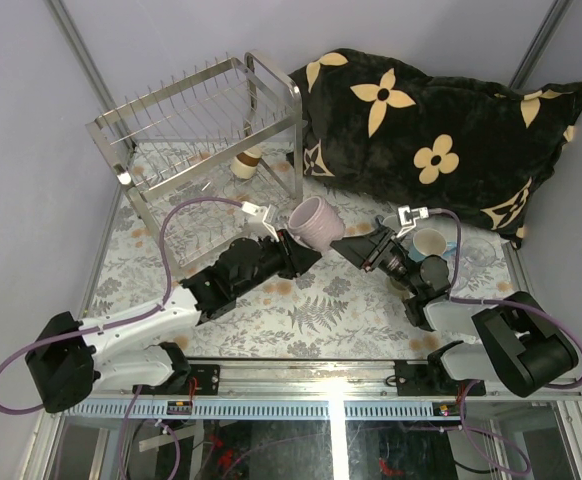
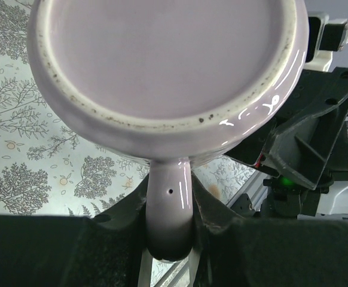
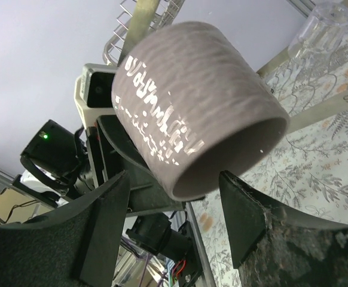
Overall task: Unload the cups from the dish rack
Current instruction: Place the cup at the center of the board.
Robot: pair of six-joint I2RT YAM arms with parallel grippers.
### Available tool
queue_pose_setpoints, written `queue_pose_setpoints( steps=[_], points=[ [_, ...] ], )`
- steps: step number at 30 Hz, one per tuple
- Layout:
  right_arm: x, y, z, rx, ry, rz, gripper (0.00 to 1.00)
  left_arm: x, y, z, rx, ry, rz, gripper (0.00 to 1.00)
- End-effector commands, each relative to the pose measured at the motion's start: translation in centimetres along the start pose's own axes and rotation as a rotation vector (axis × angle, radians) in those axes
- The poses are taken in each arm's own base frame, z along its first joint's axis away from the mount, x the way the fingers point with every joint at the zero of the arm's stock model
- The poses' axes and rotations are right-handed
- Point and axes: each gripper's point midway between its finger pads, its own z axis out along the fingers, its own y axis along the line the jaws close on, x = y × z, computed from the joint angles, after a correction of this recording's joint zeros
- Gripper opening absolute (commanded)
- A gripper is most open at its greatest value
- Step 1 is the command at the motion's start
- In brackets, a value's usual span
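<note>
Above the middle of the table, the left gripper (image 2: 169,230) is clamped on the handle of the lilac mug (image 1: 318,222), well clear of the rack (image 1: 201,120) (a cream-and-brown cup (image 1: 246,160) sits within its frame). The right gripper (image 3: 174,179) gapes wide, holding nothing, a finger on either side of the mug's near wall. This looks like a handover: the right should close on the mug before the left lets go.

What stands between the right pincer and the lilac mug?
Nothing visible. The mug, gripped by its handle in the left pincer, hangs just ahead of the open right pincer, with only air between them.
</note>
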Motion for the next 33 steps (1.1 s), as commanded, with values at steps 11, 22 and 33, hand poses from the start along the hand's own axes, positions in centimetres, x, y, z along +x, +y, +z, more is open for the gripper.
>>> queue_pose_setpoints(
  steps=[11,22,33],
  points=[
    [-2.9,4.4,1.8,-0.175,-0.092,-0.084,0.61,-3.4,-6.7,0.4,0.257,-0.099,-0.093,0.00],
    [-3.4,4.9,1.4,-0.175,-0.132,-0.099,0.14,-2.2,-7.0,0.7,0.302,-0.070,-0.154,0.00],
    [-3.9,5.8,0.9,-0.191,-0.164,-0.122,0.00,-1.9,-6.6,0.6,0.285,-0.061,-0.160,0.18]
  ],
)
